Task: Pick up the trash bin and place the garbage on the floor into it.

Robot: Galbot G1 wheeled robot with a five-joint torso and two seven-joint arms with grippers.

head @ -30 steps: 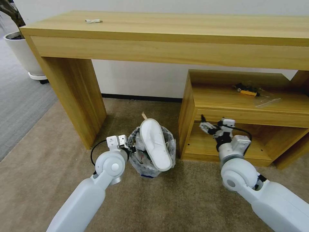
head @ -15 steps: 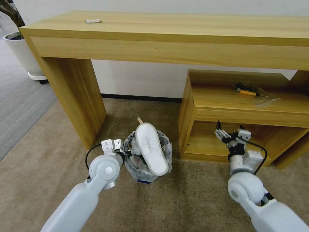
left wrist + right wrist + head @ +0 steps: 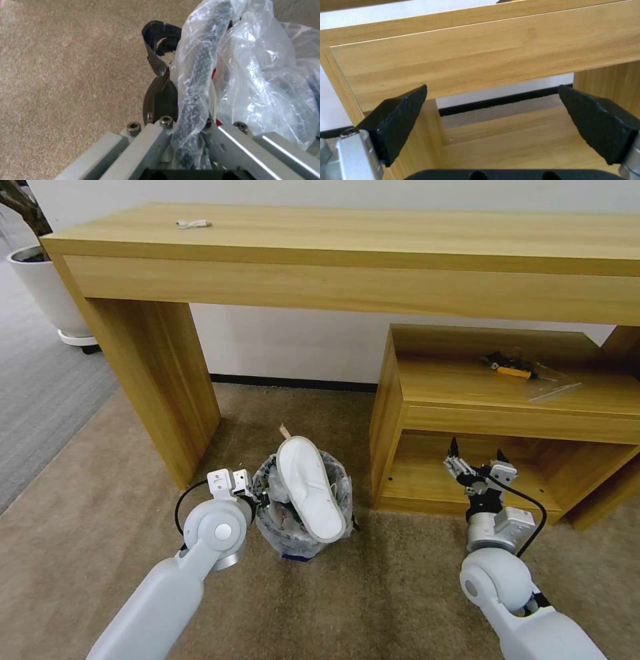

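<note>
1. Head view: beside the light wooden desk leg (image 3: 160,373), the left gripper (image 3: 257,499) has its jaws pinched on the bag-covered rim of the small round dark trash bin lined with crinkled clear plastic (image 3: 303,517), likely so it can be carried.
2. A white slipper (image 3: 310,488) lies tilted across the bin's mouth, overhanging; the bin sits on the beige short-pile carpet floor (image 3: 373,593), with open carpet in front.
3. Jaws spread and empty, the right gripper (image 3: 475,465) faces the low wooden shelf unit (image 3: 507,407), in front of its open lower compartment.
</note>
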